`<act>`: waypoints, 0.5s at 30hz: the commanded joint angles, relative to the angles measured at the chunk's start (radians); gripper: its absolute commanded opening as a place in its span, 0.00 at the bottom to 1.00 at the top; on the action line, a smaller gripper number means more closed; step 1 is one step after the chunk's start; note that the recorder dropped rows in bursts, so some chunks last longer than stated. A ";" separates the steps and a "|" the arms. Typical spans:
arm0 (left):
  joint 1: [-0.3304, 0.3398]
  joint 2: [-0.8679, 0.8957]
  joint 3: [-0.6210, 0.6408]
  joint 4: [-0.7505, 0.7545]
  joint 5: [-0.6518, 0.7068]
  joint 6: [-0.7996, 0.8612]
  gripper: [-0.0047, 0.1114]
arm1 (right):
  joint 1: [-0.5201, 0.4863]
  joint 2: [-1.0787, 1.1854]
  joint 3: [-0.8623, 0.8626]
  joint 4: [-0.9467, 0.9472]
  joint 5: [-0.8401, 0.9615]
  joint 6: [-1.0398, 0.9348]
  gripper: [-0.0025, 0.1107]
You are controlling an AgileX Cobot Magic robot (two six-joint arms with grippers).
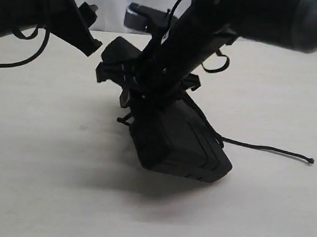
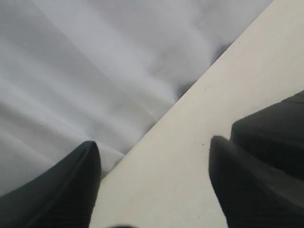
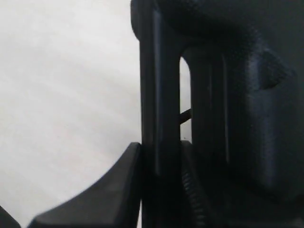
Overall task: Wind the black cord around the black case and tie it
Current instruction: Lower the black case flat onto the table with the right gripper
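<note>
Now the black case [image 1: 181,142] tilts steeply over the bench [image 1: 43,169], its handle bar clamped in the right gripper [image 3: 160,152]. The left gripper [image 2: 153,142] hangs spread, empty. The black cord [image 1: 267,148] trails sideways from the case.

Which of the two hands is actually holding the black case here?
The right hand, shut on the handle bar of the black case. The left hand hangs open beside the case, gripping nothing.
</note>
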 commanded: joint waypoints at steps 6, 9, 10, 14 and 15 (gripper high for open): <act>-0.001 -0.007 0.004 -0.070 -0.020 0.033 0.57 | 0.034 0.138 0.018 0.056 -0.127 -0.020 0.06; -0.001 -0.007 0.004 -0.070 0.009 0.033 0.57 | 0.034 0.141 0.011 0.056 -0.129 -0.059 0.08; -0.001 -0.007 0.004 -0.070 0.016 0.033 0.57 | 0.034 0.141 0.011 0.056 -0.129 -0.061 0.10; -0.001 -0.005 0.004 -0.075 0.033 0.033 0.57 | 0.034 0.141 0.001 0.056 -0.123 -0.068 0.29; -0.001 -0.005 0.004 -0.075 0.033 0.033 0.57 | 0.034 0.141 0.001 0.056 -0.123 -0.068 0.34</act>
